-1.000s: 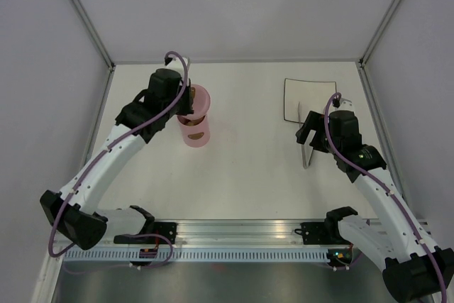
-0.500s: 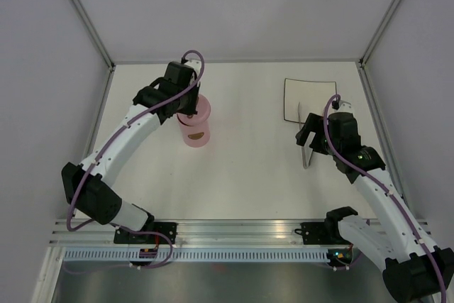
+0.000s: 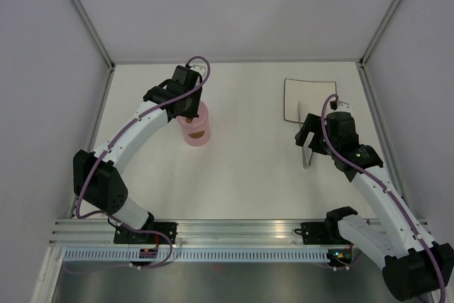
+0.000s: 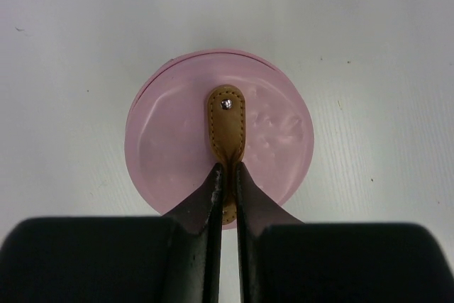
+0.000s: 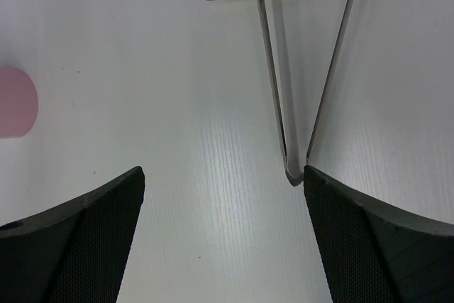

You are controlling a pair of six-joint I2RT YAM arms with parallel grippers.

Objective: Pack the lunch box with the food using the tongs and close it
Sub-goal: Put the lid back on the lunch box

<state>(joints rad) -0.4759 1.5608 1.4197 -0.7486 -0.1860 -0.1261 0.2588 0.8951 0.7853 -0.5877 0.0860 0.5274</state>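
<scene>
two arms show: the left gripper (image 4: 227, 169) is pinched tight on the brown handle (image 4: 225, 115) of the pink lid (image 4: 273, 147), which lies flat over the lunch box (image 3: 196, 134) left of the middle of the table (image 3: 248, 175). the right gripper (image 5: 223, 175) hangs with jaws wide apart, holding nothing; the tongs (image 5: 271, 90) lie on the table, joint just beside one finger, tips on the white plate (image 3: 308, 97)

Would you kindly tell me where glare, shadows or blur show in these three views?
Left wrist view: mottled bright patches on the pink lid, right of its handle. Right wrist view: pale streaky sheen on the table; tongs sharp. Top external view: even light, soft shadows only.
</scene>
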